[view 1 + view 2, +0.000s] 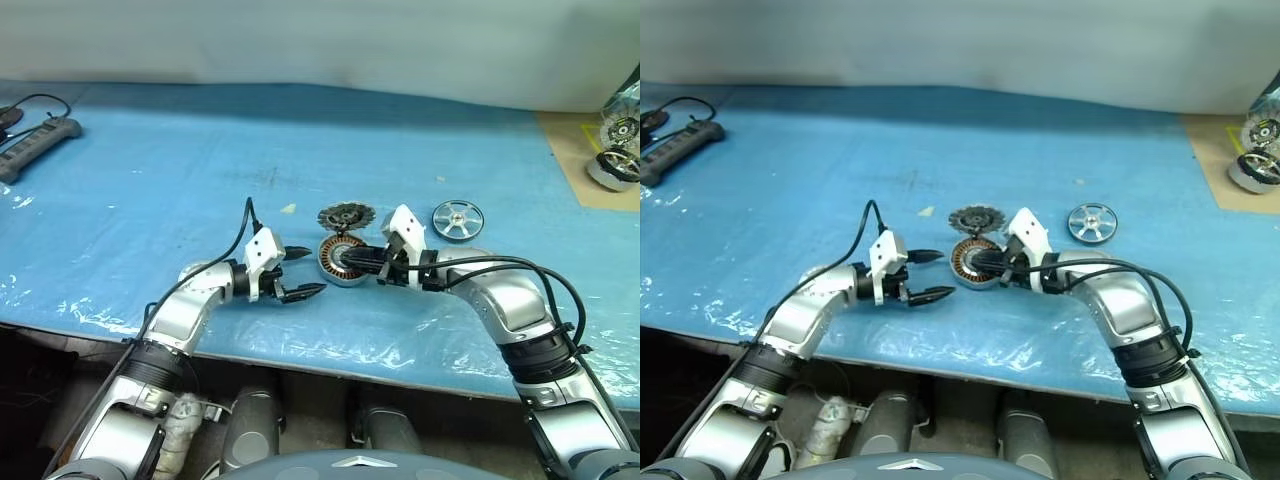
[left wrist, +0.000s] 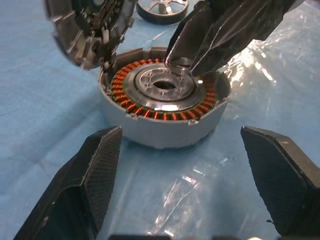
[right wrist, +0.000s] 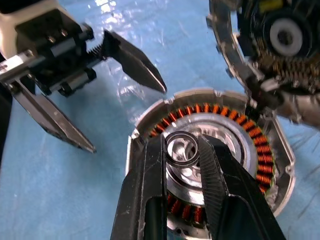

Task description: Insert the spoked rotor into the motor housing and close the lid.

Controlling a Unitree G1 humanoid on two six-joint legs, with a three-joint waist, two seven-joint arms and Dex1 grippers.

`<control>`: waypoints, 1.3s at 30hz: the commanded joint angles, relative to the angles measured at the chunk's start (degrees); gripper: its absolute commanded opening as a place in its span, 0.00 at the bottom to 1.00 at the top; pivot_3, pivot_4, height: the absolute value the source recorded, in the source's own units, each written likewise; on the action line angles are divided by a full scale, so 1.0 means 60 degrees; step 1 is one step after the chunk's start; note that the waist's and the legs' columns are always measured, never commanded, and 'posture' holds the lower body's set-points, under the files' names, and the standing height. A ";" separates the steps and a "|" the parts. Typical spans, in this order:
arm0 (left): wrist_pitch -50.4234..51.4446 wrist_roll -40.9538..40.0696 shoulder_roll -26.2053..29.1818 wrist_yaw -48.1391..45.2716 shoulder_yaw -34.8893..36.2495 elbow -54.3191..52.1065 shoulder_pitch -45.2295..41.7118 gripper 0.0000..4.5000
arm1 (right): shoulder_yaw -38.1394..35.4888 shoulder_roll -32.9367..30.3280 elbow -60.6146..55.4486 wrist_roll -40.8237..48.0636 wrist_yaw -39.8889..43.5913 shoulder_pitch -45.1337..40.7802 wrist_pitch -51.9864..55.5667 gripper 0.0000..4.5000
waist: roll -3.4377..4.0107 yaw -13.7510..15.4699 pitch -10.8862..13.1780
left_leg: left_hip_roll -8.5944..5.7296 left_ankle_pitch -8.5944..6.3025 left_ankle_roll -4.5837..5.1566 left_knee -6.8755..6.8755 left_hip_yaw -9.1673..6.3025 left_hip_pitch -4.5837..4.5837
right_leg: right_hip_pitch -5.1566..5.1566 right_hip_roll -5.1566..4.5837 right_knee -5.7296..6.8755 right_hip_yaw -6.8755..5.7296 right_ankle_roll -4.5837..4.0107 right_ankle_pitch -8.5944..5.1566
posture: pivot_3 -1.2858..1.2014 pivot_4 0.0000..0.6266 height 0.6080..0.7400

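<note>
Right gripper (image 3: 182,155) pinches a small ring (image 3: 181,148) over the motor housing (image 1: 338,262) — left gripper (image 1: 298,273) level, agape.

No legible text, labels, brands or numbers anywhere: nothing readable on the motor housing (image 2: 165,107) or on anything around it on the tabletop (image 1: 150,190).

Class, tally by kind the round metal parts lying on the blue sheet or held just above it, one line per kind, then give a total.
motor housing with copper windings: 1
toothed lid: 1
spoked rotor: 1
small metal ring, held over the housing: 1
Total: 4
</note>
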 commanded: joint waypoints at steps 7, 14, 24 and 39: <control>-0.0708 0.0211 -0.0197 0.0703 0.0210 -0.0438 0.0999 0.90 | -0.0112 0.0121 0.0191 -0.0103 0.0236 -0.0409 -0.0574 0.12 | 0.0000 -0.0004 0.0000 | 0.0003 -0.0020 0.0033 0.0013 -0.0001 0.0006 | 0.0004 0.0000 0.0009 -0.0003 0.0000 0.0001 | 0.52 0.24 1.00; -0.0261 0.0004 -0.0593 0.1168 0.0323 -0.0511 0.1129 0.90 | -0.0044 0.0332 0.0399 -0.0272 0.0152 -0.0502 -0.0636 0.12 | 0.0000 -0.0002 0.0000 | 0.0004 -0.0022 0.0035 0.0023 -0.0002 0.0014 | 0.0011 -0.0001 0.0022 -0.0004 0.0000 0.0001 | 0.52 0.24 1.00; 0.2801 -0.0950 -0.0858 0.3203 0.1530 -0.2886 0.0984 0.90 | -0.0217 0.0465 0.0121 -0.0549 -0.0327 -0.0164 -0.0707 0.12 | -0.0001 -0.0014 0.0000 | 0.0004 -0.0021 0.0035 0.0030 -0.0003 0.0014 | 0.0011 -0.0001 0.0032 -0.0003 -0.0001 0.0001 | 0.52 0.24 1.00; 0.3601 -0.1257 -0.0192 0.1981 0.0391 -0.3097 0.0637 0.90 | 0.0026 0.0599 0.0359 -0.0818 -0.0192 -0.0193 -0.0781 0.12 | -0.0003 0.0025 0.0001 | -0.0013 -0.0020 0.0033 0.0032 -0.0004 0.0029 | 0.0032 -0.0017 0.0029 -0.0003 0.0001 0.0001 | 0.52 0.24 1.00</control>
